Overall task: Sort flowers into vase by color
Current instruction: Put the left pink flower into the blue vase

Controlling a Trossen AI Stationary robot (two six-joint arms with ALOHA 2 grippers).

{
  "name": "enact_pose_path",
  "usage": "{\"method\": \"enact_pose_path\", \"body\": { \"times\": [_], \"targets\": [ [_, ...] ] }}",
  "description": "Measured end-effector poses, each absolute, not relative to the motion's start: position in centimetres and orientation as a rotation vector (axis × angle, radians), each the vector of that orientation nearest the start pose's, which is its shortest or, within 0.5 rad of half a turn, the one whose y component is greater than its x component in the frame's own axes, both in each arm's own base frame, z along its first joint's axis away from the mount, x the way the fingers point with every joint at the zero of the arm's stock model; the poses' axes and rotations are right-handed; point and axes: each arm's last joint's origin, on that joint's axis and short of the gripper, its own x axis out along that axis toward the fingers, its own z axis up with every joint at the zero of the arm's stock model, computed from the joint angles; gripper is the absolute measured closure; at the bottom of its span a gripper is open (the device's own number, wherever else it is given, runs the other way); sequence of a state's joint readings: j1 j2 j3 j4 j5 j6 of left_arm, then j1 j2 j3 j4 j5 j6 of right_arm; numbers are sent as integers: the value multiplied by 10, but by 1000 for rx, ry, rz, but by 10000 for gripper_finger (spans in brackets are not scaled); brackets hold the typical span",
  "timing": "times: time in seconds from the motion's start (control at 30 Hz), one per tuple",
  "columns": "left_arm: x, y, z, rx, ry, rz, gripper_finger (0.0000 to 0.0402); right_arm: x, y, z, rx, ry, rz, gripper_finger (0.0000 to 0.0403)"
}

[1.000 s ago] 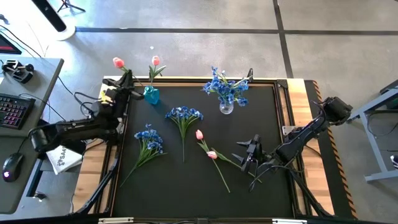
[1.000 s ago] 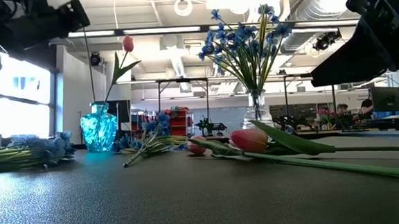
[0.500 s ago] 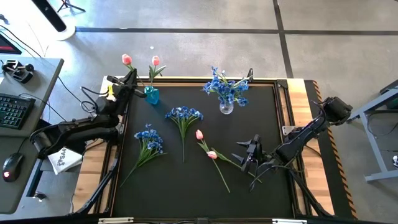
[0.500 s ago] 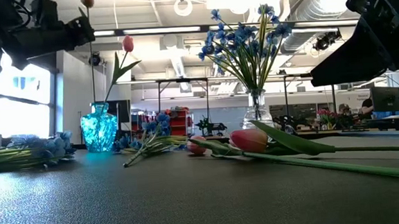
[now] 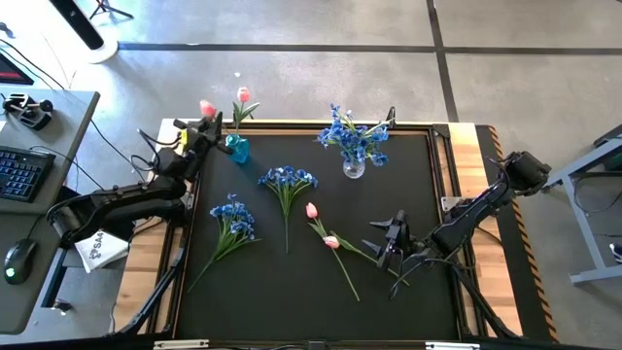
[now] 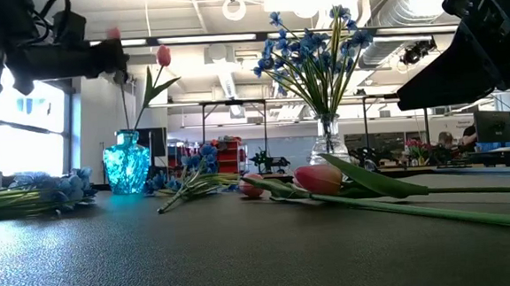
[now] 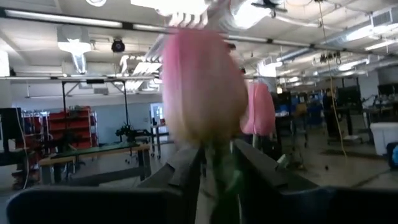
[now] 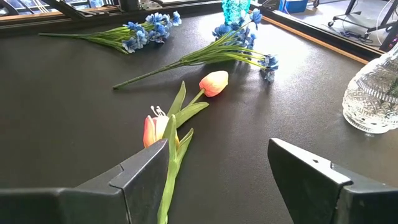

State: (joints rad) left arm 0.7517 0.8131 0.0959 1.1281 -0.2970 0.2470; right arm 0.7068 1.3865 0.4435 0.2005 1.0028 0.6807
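Note:
My left gripper is shut on a pink tulip, high over the table's far left corner, just left of the blue vase. That vase holds one pink tulip. A clear vase holds blue flowers. Two blue bunches and two pink tulips lie flat on the mat. My right gripper hangs open just right of those tulips. In the right wrist view they lie ahead of the fingers. My left gripper pinches the tulip's stem just under the bloom, between its two fingers. The fingers lie about level, coming from the table's left. The tulip is lifted clear and upright, and its stem hangs down toward the blue vase's mouth.
The black mat has bare room along its near edge. A side desk with a keyboard and mouse stands left of the table. The right arm's base stands at the table's right edge.
My left gripper has carried the pink tulip toward the table's right, closer to the blue vase, and has come down a little. The bloom now stands next to the tulip in the vase. It has stayed shut on the stem.

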Motion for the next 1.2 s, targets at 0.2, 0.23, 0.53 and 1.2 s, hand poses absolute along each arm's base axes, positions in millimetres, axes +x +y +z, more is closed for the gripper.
{"method": "enact_pose_path", "body": {
  "times": [0.2,0.23,0.53,1.2],
  "targets": [
    [107,112,206,339,-130,1079,285,187,128,144,103,366,-418,133],
    [108,112,205,339,-105,1078,280,187,128,144,103,366,-418,133],
    [122,125,225,292,109,1049,252,187,128,144,103,366,-418,133],
    [126,131,306,268,400,1033,245,187,128,144,103,366,-418,133]
  ]
}}
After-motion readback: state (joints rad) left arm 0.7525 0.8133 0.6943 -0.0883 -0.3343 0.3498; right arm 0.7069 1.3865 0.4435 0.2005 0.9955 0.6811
